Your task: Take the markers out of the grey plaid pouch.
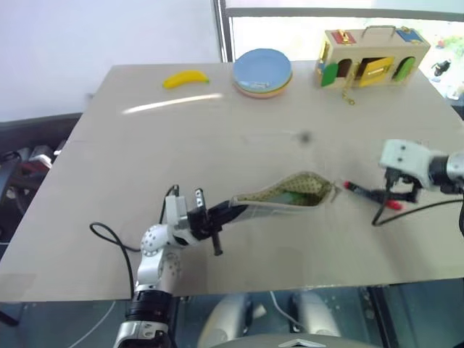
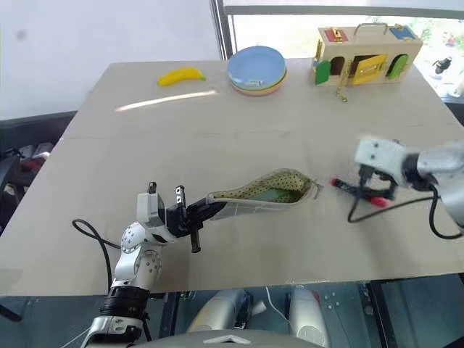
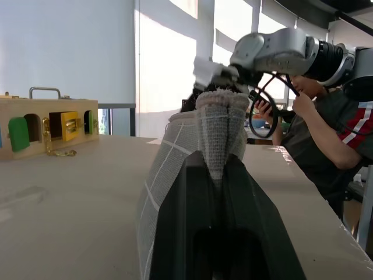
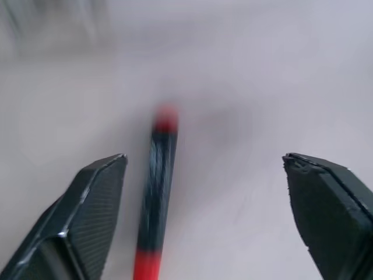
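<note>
Grey plaid pouch [image 1: 279, 203] sits centre of the left eye frame on the table [image 1: 217, 145], mouth gaping toward frame right, tan speckled lining showing. Left gripper [image 1: 221, 212], lower left of centre, is clamped tight on the pouch's closed end, propping it up off the surface. Pale greenish marker [image 1: 293, 194] is inside near the mouth. Dark marker w/ red ends [image 1: 371, 194] lies on the table just right of the pouch, under the right gripper [image 1: 403, 190]; in the right wrist view its fingers [image 4: 87, 210] are spread wide, empty, marker between them untouched.

Handling, my read: pouch is soft & floppy, so hold by the seam end as now. Markers are light, stiff, smooth, prob roll easily; pinch the green one mid-barrel, pull straight out along the opening.
</note>
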Controlling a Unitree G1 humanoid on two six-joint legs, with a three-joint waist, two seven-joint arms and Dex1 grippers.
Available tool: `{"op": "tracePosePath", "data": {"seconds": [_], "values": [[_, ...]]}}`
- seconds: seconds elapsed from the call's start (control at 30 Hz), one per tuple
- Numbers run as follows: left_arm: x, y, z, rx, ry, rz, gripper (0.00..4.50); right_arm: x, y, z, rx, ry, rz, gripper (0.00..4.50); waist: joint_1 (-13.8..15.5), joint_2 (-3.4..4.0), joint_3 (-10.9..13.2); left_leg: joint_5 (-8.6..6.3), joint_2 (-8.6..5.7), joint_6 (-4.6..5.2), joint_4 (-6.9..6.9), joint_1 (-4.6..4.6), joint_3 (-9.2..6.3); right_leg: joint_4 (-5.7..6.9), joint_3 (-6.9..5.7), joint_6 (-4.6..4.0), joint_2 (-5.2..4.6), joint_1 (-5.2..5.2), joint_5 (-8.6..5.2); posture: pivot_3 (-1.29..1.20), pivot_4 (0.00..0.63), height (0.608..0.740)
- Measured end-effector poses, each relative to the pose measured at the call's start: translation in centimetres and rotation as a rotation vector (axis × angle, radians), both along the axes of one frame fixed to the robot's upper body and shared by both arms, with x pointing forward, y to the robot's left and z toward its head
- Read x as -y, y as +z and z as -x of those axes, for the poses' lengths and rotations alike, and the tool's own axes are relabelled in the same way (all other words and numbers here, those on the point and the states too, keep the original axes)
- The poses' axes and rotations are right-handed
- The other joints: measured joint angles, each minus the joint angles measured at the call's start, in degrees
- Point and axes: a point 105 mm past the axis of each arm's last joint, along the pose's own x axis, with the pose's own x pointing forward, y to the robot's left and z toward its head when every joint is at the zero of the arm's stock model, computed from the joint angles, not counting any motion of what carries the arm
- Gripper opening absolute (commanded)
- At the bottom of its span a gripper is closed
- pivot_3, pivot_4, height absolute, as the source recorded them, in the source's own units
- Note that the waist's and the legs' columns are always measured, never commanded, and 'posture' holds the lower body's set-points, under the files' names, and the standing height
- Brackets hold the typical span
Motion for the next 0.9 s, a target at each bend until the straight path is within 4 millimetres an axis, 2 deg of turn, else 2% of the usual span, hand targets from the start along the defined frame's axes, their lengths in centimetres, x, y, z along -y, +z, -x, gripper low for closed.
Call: {"op": "tracePosePath", "data": {"seconds": [0.03, 0.13, 0.2, 0.23, 0.3, 0.4, 0.57, 0.67, 0.8, 0.9], "values": [[0.1, 0.0, 0.0, -0.001, -0.003, 0.0, 0.0, -2.8, 1.5, 0.8, 0.033, 0.1, -0.057, 4.41, 0.0, -0.01, 0.0, 0.0, 0.0, 0.0, 0.0, -0.01, -0.03, -0.01, -0.02, 0.0, 0.0, 0.0, 0.0, 0.0, 0.15, 0.74], [0.2, -0.1, 0.0, -0.007, -0.001, 0.001, 0.0, -5.8, 2.0, 2.2, 0.022, 0.218, -0.116, 3.62, 0.8, -0.13, 0.0, -0.01, -0.06, 0.02, 0.06, -0.12, -0.23, -0.19, -0.25, 0.0, -0.06, 0.04, 0.0, 0.0, 0.15, 0.74], [0.2, -0.1, -0.1, -0.011, 0.007, 0.004, 0.0, -6.5, 1.0, 2.4, -0.023, 0.238, -0.122, 2.56, 1.2, -0.14, 0.0, -0.03, -0.17, 0.07, 0.1, -0.17, -0.24, -0.23, -0.27, 0.01, -0.16, 0.04, 0.01, 0.0, 0.15, 0.74], [0.2, 0.0, -0.1, -0.012, 0.01, 0.005, 0.0, -6.5, 0.8, 2.4, -0.032, 0.24, -0.119, 2.24, 1.2, -0.14, 0.0, -0.03, -0.17, 0.08, 0.1, -0.18, -0.24, -0.25, -0.27, 0.01, -0.16, 0.04, 0.01, 0.0, 0.15, 0.74], [0.4, 0.2, -0.3, -0.018, 0.017, 0.008, 0.0, -6.8, 0.4, 2.5, -0.044, 0.254, -0.112, 1.21, 1.0, -0.14, 0.0, -0.03, -0.14, 0.07, 0.08, -0.18, -0.24, -0.24, -0.27, 0.01, -0.13, 0.02, 0.01, 0.0, 0.15, 0.74], [0.9, 0.6, -0.2, -0.01, 0.01, 0.001, 0.0, -7.2, 0.2, 2.6, -0.057, 0.271, -0.124, 0.1, 0.6, -0.13, 0.0, -0.02, -0.12, 0.05, 0.06, -0.17, -0.24, -0.16, -0.27, 0.01, -0.11, 0.02, 0.01, 0.0, 0.15, 0.74], [1.3, 1.1, -0.1, -0.012, 0.017, 0.006, 0.0, -7.7, -0.1, 3.2, -0.091, 0.313, -0.134, 0.04, 0.3, -0.13, 0.0, -0.02, -0.1, 0.05, 0.07, -0.12, -0.19, -0.08, -0.21, 0.01, -0.09, 0.02, 0.01, 0.0, 0.15, 0.74], [1.4, 1.0, -0.2, -0.032, 0.025, 0.01, 0.0, -8.8, -1.3, 3.4, -0.115, 0.349, -0.119, 0.04, 0.3, -0.13, 0.0, -0.02, -0.1, 0.05, 0.08, -0.1, -0.19, -0.04, -0.21, 0.01, -0.09, 0.02, 0.01, 0.0, 0.15, 0.74], [1.5, 1.0, -0.4, -0.041, 0.031, 0.015, 0.0, -9.2, -3.0, 3.2, -0.123, 0.368, -0.049, 1.07, 0.3, -0.13, 0.0, -0.02, -0.11, 0.04, 0.1, -0.11, -0.18, -0.04, -0.2, 0.01, -0.09, 0.01, 0.01, 0.0, 0.15, 0.74], [1.6, 1.3, -0.6, -0.033, 0.03, 0.018, 0.0, -9.3, -5.3, 2.4, -0.148, 0.377, 0.035, 2.49, 0.3, -0.14, 0.0, -0.01, -0.11, 0.04, 0.11, -0.1, -0.19, -0.04, -0.22, 0.01, -0.08, 0.02, 0.01, 0.0, 0.15, 0.74]]}}
